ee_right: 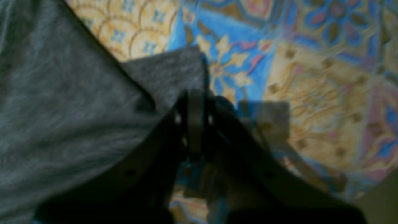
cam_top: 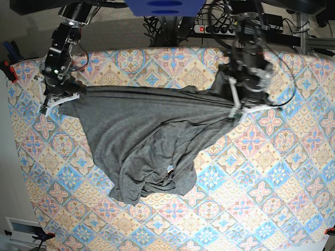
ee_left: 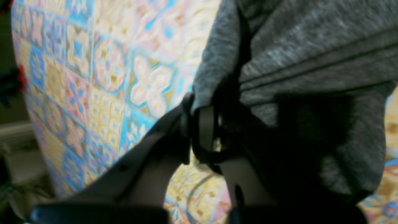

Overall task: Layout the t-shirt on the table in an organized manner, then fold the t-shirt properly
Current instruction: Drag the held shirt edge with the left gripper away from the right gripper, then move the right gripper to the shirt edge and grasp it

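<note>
Your left gripper (ee_left: 199, 130) has its jaws together on a bunched edge of the t-shirt (cam_top: 146, 136), and in the left wrist view the grey jersey drapes down from the pinch, its hem lines running across the top right. In the base view this arm stands at the right end of the garment. Your right gripper (ee_right: 195, 121) is likewise clamped on the t-shirt, at a corner of cloth that pokes up just past the fingertips; in the base view it sits at the left end. Between your two grips the top edge of the fabric runs as a nearly straight, taut line across the table (cam_top: 261, 183). Below that line the shirt hangs loose over the patterned cloth and narrows into a rumpled heap nearer the front, with folds overlapping and a small pale spot showing near the lower middle
</note>
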You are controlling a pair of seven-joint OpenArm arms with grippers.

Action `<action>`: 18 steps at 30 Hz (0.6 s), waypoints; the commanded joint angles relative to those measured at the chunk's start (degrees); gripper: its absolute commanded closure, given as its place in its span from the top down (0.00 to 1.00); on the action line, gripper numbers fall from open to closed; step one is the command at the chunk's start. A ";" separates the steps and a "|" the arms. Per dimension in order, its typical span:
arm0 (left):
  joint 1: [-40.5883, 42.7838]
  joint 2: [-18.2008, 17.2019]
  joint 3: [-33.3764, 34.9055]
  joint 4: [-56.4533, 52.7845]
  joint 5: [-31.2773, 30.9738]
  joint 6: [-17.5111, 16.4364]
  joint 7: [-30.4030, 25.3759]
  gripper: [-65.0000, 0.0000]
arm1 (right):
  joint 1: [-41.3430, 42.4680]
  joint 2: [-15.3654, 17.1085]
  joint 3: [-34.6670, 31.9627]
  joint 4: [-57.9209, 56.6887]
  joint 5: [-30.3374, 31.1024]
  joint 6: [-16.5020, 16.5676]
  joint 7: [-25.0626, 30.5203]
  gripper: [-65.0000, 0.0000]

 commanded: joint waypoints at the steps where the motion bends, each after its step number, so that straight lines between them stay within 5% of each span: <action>1: -0.91 -1.84 -1.87 0.53 -0.62 0.93 0.35 0.04 | 0.44 1.02 0.48 0.27 -0.70 -0.51 1.26 0.00; 7: -1.88 -5.36 -4.07 -3.51 -3.43 0.93 0.44 0.04 | 0.44 0.93 0.48 -0.35 -0.70 -0.51 1.35 0.00; 18: -3.28 -5.01 -3.98 -7.56 -3.61 0.93 0.44 0.04 | -2.29 0.75 0.84 5.98 -0.43 -0.25 1.97 0.00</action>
